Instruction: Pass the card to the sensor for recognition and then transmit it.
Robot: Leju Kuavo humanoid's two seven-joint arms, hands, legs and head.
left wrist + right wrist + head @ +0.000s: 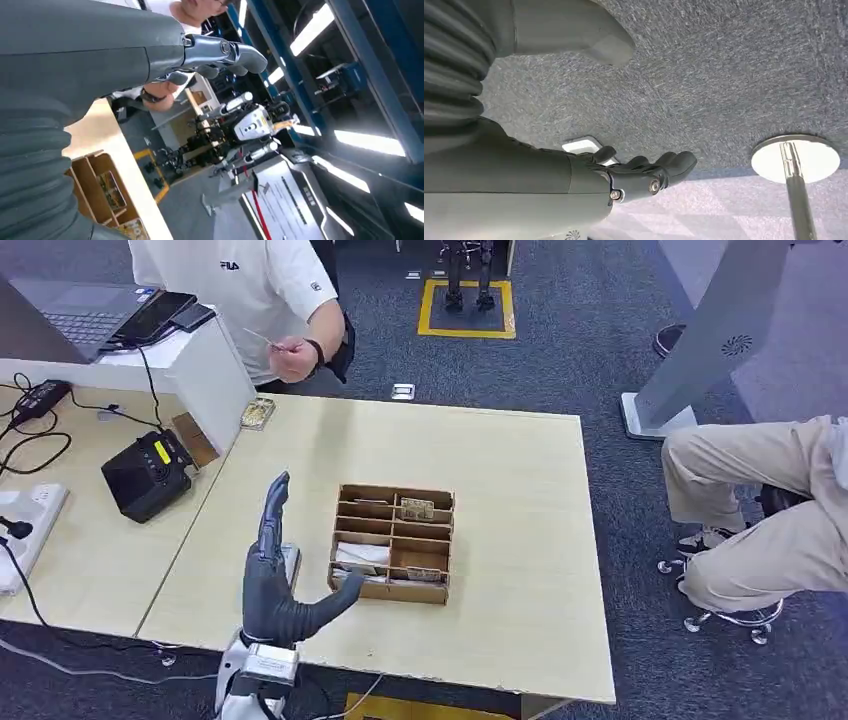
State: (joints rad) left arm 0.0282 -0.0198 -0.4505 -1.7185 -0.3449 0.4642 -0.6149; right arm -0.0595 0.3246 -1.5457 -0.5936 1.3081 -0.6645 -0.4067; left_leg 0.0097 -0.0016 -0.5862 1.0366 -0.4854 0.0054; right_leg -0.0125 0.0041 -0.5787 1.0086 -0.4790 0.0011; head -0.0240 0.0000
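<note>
above the table's near edge, my left hand (272,585) is raised, fingers spread, holding nothing. the card (262,338) is pinched in a person's hand (294,358) across the table, well apart. my right hand (644,175) hangs over carpet, fingers loose, seemingly empty. risks: a fumbled handover, or my thumb clipping the box (392,542).

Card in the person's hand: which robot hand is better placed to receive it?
Left. The left robot hand is raised over the table, fingers apart, toward the card. The right robot hand hangs over the carpet.
</note>
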